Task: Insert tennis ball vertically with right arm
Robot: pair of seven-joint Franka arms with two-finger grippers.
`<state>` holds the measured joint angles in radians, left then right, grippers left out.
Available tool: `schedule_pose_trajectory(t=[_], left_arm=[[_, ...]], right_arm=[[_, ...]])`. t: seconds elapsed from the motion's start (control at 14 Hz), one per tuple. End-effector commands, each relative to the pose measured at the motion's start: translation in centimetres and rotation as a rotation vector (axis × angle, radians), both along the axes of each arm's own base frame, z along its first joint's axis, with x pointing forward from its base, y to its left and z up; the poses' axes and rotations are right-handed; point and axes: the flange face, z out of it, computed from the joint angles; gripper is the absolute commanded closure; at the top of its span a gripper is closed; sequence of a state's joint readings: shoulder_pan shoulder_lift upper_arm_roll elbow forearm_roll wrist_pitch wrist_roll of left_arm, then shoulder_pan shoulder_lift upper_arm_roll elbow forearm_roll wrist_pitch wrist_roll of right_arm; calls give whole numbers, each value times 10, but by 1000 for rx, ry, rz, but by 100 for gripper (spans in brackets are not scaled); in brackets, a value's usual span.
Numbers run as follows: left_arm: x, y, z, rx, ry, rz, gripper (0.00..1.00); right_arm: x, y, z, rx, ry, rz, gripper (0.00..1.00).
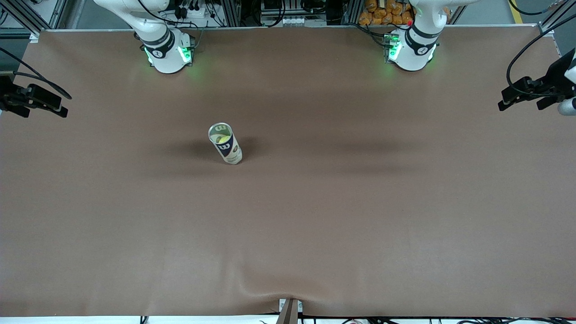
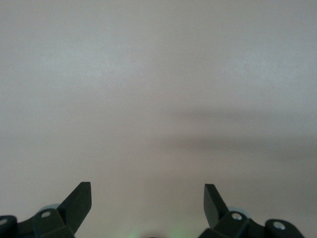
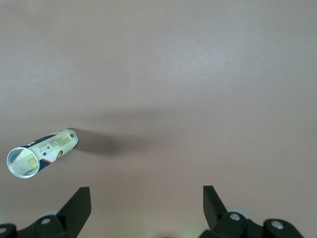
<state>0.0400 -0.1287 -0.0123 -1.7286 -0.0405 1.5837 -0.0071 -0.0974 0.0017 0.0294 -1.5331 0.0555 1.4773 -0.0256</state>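
Observation:
A tennis-ball can [image 1: 225, 144] stands upright on the brown table, toward the right arm's end. Its mouth is open, and something yellow-green that looks like the tennis ball [image 1: 223, 138] shows inside. The right wrist view shows the same can [image 3: 42, 152] from high up, off to one side of my right gripper [image 3: 147, 188]. That gripper is open, with only bare table between its fingers. My left gripper [image 2: 147, 184] is open too, over bare table with nothing held. In the front view the two arm bases show; both hands are in that frame too.
The right arm's base [image 1: 166, 51] and the left arm's base [image 1: 411, 49] stand at the table's edge farthest from the front camera. My black grippers [image 1: 33, 100] [image 1: 535, 90] reach in at both ends of the table. A brown cloth [image 1: 360, 216] covers the table.

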Motion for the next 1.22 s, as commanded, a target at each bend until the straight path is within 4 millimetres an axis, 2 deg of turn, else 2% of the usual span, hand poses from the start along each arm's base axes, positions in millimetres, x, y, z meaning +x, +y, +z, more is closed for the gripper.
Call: schedule_pose_trajectory(t=[0.0, 0.21, 0.29, 0.43, 0.5, 0.64, 0.72, 1.15], left_arm=[[-10, -9, 4, -10, -12, 32, 0], [-11, -8, 2, -10, -4, 42, 0], [-10, 0, 2, -16, -4, 34, 0], [-11, -2, 4, -15, -9, 17, 0], [-13, -5, 9, -14, -16, 11, 0], [-34, -17, 33, -10, -30, 6, 0], [-39, -22, 35, -3, -25, -4, 0], [-31, -19, 34, 12, -25, -34, 0]], right_arm=[[8, -2, -5, -7, -19, 1, 0], [14, -2, -10, -9, -28, 1, 0], [14, 0, -10, -9, -34, 4, 0], [14, 1, -10, -9, -33, 7, 0], [14, 1, -10, -9, -31, 5, 0], [14, 0, -11, -9, -28, 4, 0], [14, 0, -11, -9, -28, 4, 0], [17, -5, -15, -10, -23, -4, 0]])
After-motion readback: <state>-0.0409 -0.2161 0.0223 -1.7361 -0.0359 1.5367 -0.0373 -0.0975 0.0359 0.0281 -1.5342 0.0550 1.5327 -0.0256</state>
